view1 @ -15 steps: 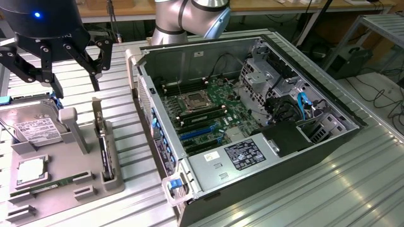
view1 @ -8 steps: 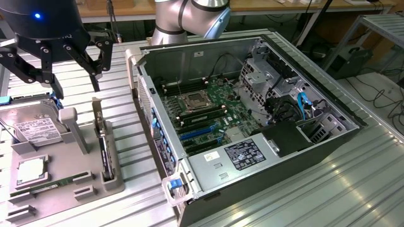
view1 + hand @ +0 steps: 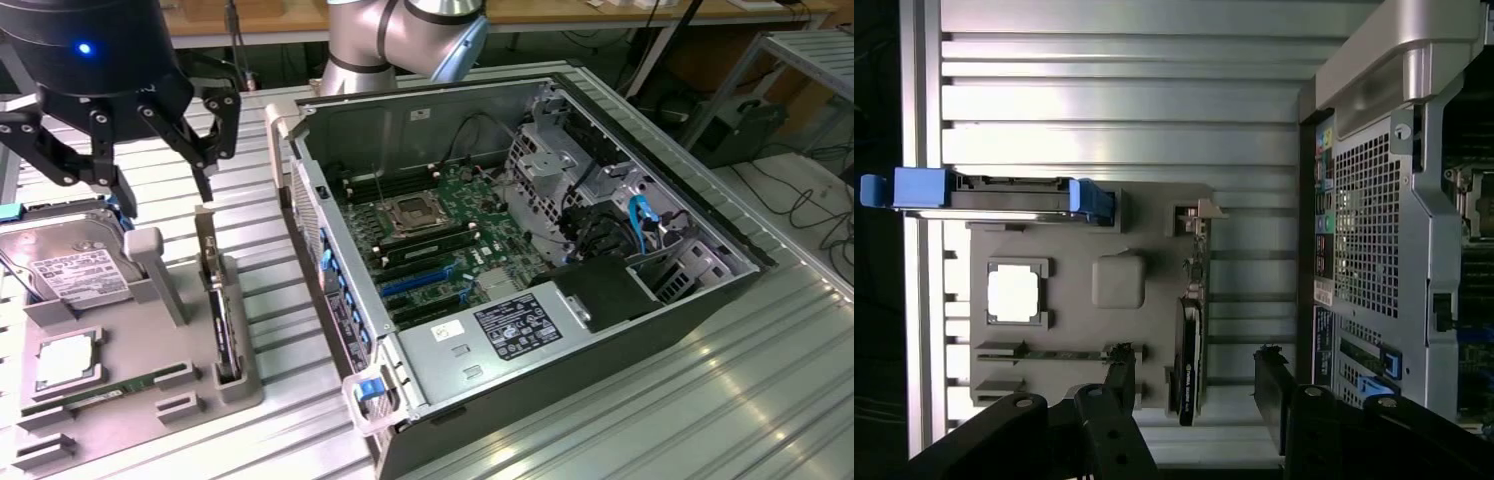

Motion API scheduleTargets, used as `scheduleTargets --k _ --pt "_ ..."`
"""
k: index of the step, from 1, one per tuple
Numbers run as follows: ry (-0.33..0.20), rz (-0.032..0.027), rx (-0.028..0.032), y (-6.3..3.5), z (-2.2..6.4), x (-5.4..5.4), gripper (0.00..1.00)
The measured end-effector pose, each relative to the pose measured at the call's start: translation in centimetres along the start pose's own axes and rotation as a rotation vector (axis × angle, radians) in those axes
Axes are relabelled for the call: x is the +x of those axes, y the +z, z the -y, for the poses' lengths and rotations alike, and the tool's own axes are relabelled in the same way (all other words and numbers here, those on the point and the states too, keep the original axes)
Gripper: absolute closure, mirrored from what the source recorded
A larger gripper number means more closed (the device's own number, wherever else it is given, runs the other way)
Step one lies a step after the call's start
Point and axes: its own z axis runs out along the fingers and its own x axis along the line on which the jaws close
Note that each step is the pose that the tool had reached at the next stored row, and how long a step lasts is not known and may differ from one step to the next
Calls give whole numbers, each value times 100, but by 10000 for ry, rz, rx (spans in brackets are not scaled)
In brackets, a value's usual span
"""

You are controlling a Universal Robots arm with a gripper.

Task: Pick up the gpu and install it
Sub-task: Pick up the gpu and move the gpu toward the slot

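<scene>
GPU [image 3: 222, 300] stands edge-on in gray holder [image 3: 167, 345], long axis parallel w/ PC case [image 3: 304, 235] side; gripper [image 3: 163, 200] hovers above bracket end, fingers wide apart, empty.

The thin gpu card [image 3: 224, 328], seen edge-on, is a dark, almost black slab with a pale silver metal end. It sits against a plain matte grey plastic holder tray [image 3: 144, 352]. The black gripper [image 3: 163, 200] has a glowing blue dot on its body. The boxy silver hard drive [image 3: 67, 265] has a white label with dark print and blue side clips. The green motherboard [image 3: 454, 240] has blue slots. The silver metal table [image 3: 667, 400] is ribbed in parallel stripes.
</scene>
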Motion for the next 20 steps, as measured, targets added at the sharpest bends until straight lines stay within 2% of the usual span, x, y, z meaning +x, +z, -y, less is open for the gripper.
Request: scheduleTargets --k 20 --pt "-3 0 -1 223 50 5 40"
